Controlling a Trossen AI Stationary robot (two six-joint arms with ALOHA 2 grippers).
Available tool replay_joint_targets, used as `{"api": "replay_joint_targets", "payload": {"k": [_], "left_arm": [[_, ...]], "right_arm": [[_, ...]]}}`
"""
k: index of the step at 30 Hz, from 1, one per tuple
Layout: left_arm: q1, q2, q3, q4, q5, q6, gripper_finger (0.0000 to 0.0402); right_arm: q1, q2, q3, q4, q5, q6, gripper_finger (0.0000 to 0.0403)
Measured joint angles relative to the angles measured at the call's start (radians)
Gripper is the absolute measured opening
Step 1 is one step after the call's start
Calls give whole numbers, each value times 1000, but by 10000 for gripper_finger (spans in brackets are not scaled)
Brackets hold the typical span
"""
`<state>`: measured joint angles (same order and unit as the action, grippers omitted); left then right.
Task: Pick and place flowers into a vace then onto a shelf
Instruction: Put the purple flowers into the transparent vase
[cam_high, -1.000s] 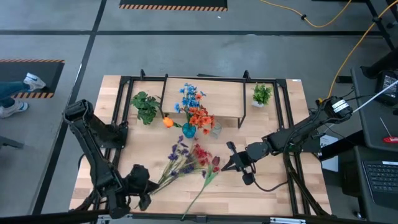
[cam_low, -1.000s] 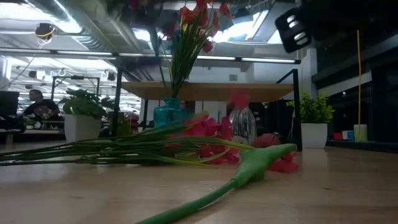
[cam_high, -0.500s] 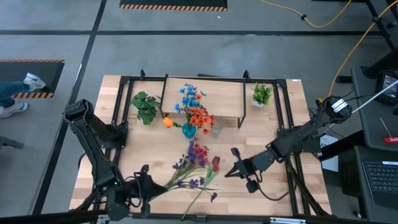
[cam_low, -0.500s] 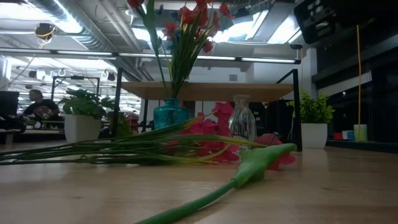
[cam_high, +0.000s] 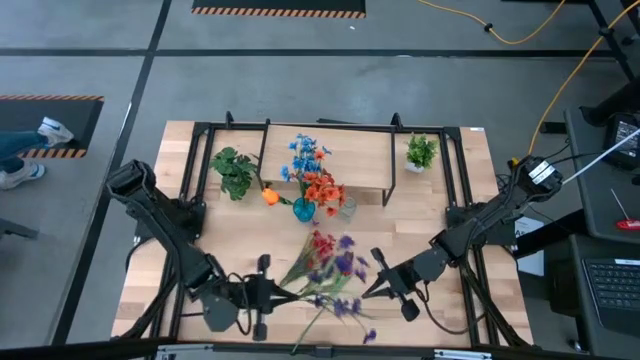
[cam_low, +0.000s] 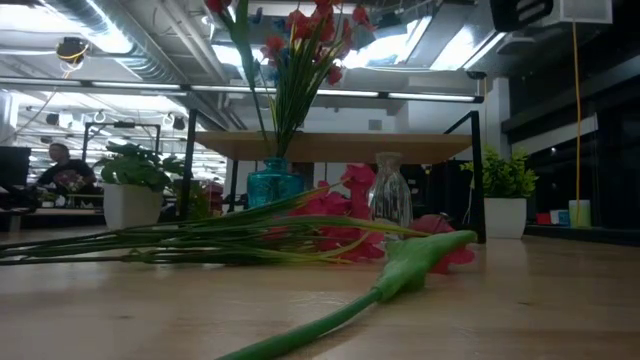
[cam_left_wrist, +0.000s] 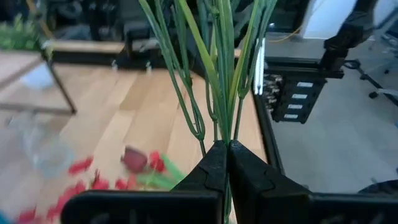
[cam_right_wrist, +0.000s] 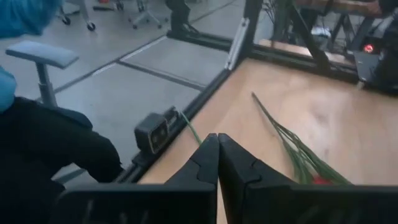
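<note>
Low in the high view, we see the left pincer (cam_high: 262, 297) clenched on a bunch of flowers (cam_high: 330, 268) above the desk (cam_high: 440, 215); the right pincer (cam_high: 377, 272), lower right of centre, is clenched on nothing. We read no writing anywhere.

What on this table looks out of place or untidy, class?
Loose red-bloomed flowers lie flat on the light-wood tabletop instead of standing in the teal glass vase like the blue and orange ones. The left gripper is clamped on a bunch of thin green stems lifted above it.
</note>
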<state>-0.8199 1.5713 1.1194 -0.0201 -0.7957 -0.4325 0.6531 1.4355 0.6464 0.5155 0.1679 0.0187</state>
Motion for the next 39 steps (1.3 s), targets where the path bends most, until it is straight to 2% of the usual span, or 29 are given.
{"api": "replay_joint_targets", "payload": {"k": [7,13,22,26,32,39], "left_arm": [[68,57,0,128,59,149,3],[112,117,0,229,179,227,3],[177,140,-3,362,302,359,3],[208,140,-80,535,395,411,3],[241,141,-213,791,451,424,3],[274,141,-225,833,511,481,3]], "right_arm": [[30,3,0,8,7,3,6],[100,3,0,-2,175,-23,3],[145,3,0,-25,180,42,6],[164,3,0,-32,215,56,6],[191,3,0,-37,321,54,6],[149,3,0,-17,324,88,6]]}}
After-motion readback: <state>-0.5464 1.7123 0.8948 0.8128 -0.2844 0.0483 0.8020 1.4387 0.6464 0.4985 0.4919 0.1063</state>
